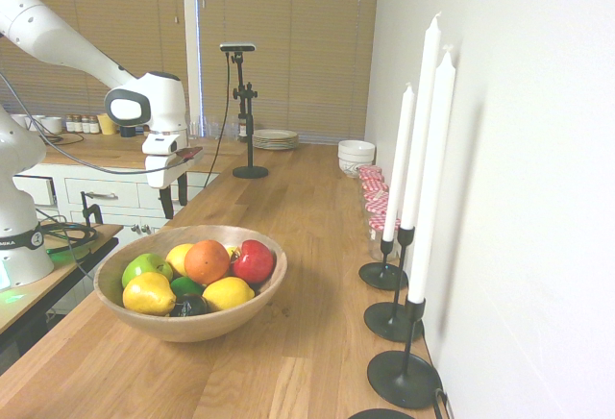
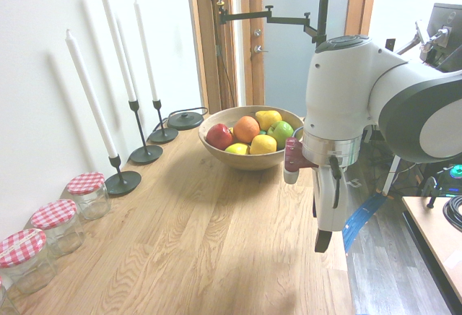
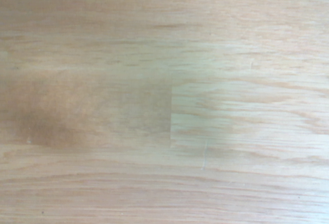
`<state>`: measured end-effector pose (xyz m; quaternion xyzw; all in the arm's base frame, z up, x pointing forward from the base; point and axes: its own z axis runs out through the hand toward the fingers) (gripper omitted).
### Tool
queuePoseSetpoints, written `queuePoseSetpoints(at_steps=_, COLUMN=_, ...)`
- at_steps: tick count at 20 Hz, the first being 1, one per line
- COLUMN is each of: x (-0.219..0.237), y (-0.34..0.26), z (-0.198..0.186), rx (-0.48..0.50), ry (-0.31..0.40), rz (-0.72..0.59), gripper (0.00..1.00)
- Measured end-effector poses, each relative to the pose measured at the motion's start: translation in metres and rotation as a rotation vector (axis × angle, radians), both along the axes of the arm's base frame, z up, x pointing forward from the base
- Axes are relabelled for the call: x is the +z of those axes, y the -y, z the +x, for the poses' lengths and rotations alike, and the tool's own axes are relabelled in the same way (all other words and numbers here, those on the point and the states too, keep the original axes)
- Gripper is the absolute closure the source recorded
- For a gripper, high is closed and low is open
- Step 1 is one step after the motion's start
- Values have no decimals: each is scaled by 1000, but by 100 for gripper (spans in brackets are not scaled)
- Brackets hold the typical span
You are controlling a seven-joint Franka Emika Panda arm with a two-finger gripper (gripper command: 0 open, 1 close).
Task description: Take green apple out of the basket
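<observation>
The basket [image 1: 115, 306] is a wide wooden bowl on the wooden counter, also seen in the second exterior view [image 2: 249, 160]. The green apple [image 1: 144, 267] lies in the basket at its rim, on the side nearest the arm, next to an orange [image 1: 207, 261] and a yellow pear [image 1: 149, 294]. From the other side the green apple [image 2: 280, 133] sits beside the orange [image 2: 246, 128]. My gripper [image 1: 175, 206] hangs open and empty above the counter's edge, behind the basket and apart from it. In the second exterior view the gripper [image 2: 329, 217] points down. The wrist view holds only bare wood.
A red apple [image 1: 253, 261], a lemon [image 1: 228, 293] and darker fruit share the bowl. Three tall white candles in black holders [image 1: 404, 378] line the wall. Red-lidded jars [image 2: 86, 193], white bowls [image 1: 356, 155] and stacked plates [image 1: 275, 138] stand further along the counter.
</observation>
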<state>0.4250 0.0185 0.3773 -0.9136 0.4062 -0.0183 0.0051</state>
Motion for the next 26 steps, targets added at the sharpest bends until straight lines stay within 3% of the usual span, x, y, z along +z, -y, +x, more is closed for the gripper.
queuePoseSetpoints(at_steps=6, x=20, y=19, z=10, rx=-34, ry=41, rz=-6, gripper=0)
queuePoseSetpoints(at_steps=16, x=108, y=156, z=32, rx=-202, ry=138, rz=1, gripper=0)
queuePoseSetpoints(at_steps=26, x=91, y=281, z=44, rx=-351, ry=106, rz=4, gripper=0)
